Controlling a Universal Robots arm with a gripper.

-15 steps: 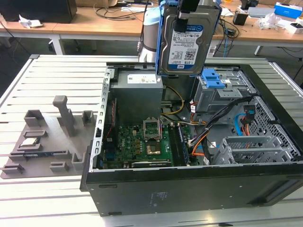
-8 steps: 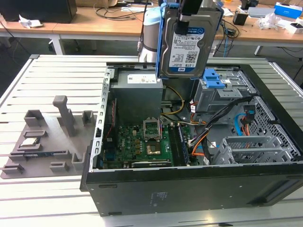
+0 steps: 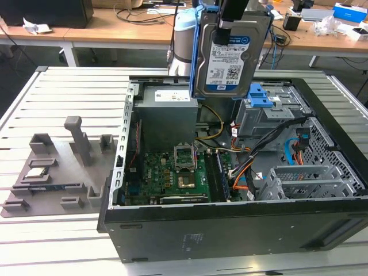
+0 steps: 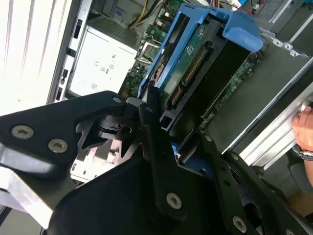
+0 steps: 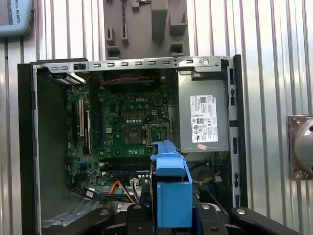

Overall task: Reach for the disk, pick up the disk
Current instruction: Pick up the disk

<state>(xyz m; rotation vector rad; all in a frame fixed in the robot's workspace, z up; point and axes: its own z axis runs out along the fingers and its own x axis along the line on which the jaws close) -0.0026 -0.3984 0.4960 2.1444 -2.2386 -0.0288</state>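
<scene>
The disk [image 3: 230, 57], a silver hard drive with a white-and-blue label and blue side rails, hangs upright in the air above the open computer case [image 3: 230, 230], to the right of the power supply in the exterior view. My gripper [image 3: 232, 12] is shut on its upper end. The second wrist view shows the disk's [image 4: 195, 63] green circuit board and connector, with a black finger [image 4: 152, 127] pressed against one side of it. The first wrist view looks straight down on the case, with the disk's blue rail [image 5: 171, 191] clamped between the gripper's [image 5: 171, 218] black links.
Inside the case lie a motherboard [image 3: 178, 169], a grey power supply [image 3: 167, 112] and a drive cage with a blue latch [image 3: 261, 98]. A grey fixture tray [image 3: 57, 167] sits on the slatted table at the exterior view's left. A person's hand [image 4: 305, 129] rests by the case edge.
</scene>
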